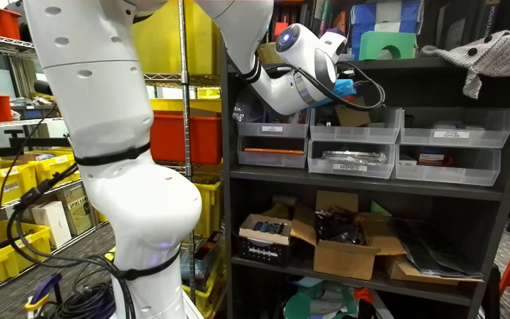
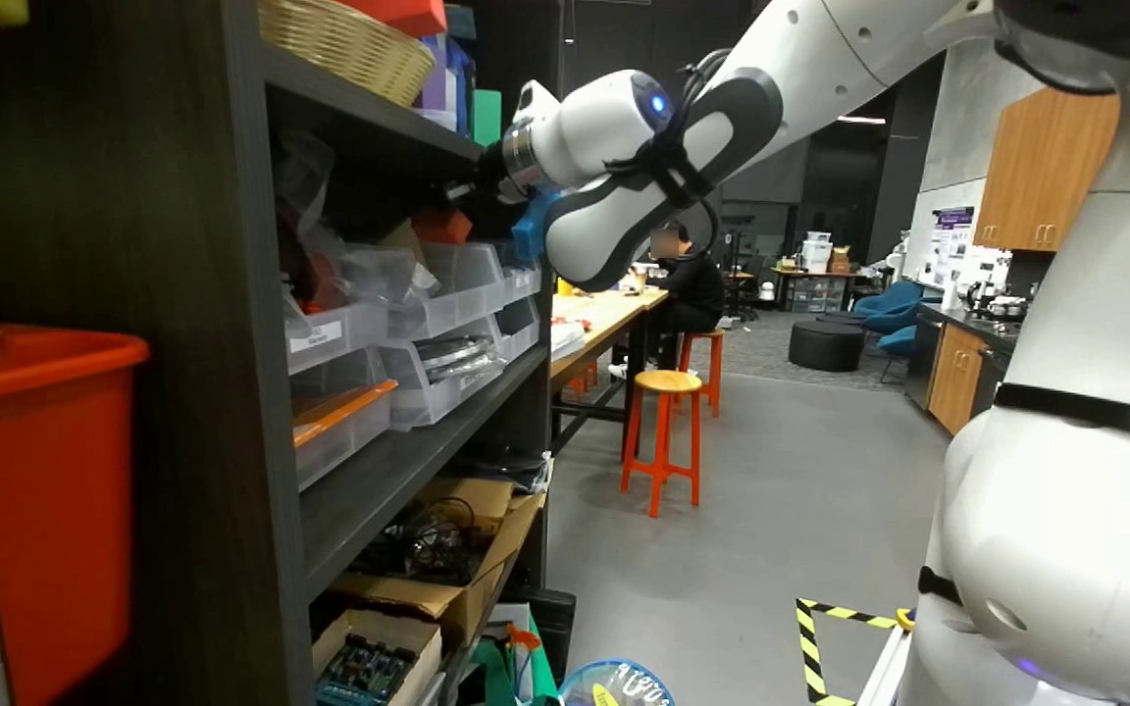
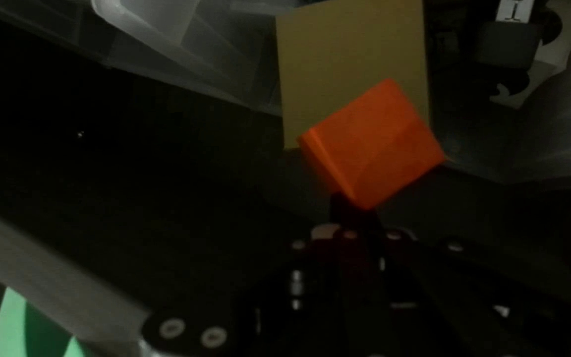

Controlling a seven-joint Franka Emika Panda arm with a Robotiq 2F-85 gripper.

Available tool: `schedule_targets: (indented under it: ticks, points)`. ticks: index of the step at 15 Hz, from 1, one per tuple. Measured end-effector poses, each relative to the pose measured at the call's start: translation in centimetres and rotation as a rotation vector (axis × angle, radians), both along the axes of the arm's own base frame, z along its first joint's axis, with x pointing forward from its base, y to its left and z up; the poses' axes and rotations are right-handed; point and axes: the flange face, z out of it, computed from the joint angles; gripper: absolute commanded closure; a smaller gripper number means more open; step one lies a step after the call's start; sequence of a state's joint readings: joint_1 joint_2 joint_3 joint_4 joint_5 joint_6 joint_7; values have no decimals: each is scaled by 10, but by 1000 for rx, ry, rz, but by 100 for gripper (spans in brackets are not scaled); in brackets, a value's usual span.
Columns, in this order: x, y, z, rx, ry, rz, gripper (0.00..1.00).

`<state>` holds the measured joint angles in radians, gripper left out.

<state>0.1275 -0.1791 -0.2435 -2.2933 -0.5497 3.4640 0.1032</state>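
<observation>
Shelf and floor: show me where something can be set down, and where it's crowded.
Bare: a narrow strip of the middle shelf, between the bins and its front edge; and the floor between the near stool and the striped tape. Crowded: the lower shelf, bearing boxes, and around the hand, close by an orange block, cardboard and bins.

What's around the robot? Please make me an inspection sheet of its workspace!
Surface: dark gray flat shelf, stacked with see-through plastic bins.
Job's things: bright orange angular block, material unclear, overlapping a tan cardboard square in the wrist view.
Clutter: open brown cardboard box of tangled dark items, one shelf down.
Gripper: black jointed gripper, shut; the block's corner appears at its tip, grip unclear.
Cables: black cable loop hanging from the white robot arm; black coiled cables low beside it.
Surroundings: person in black clothes, seated; round-topped wood-and-orange stool.
</observation>
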Motion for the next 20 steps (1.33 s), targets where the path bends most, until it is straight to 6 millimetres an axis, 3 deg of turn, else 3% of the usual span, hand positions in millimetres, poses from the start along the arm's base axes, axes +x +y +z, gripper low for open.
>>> schedule_targets:
  ticks: [8, 15, 20]
  points:
    - [-29, -54, -17, 19, 32, -38, 100]
    - [-79, -123, 2, 70, -45, -83, 100]
    - [-111, -154, 13, 87, -108, -91, 100]
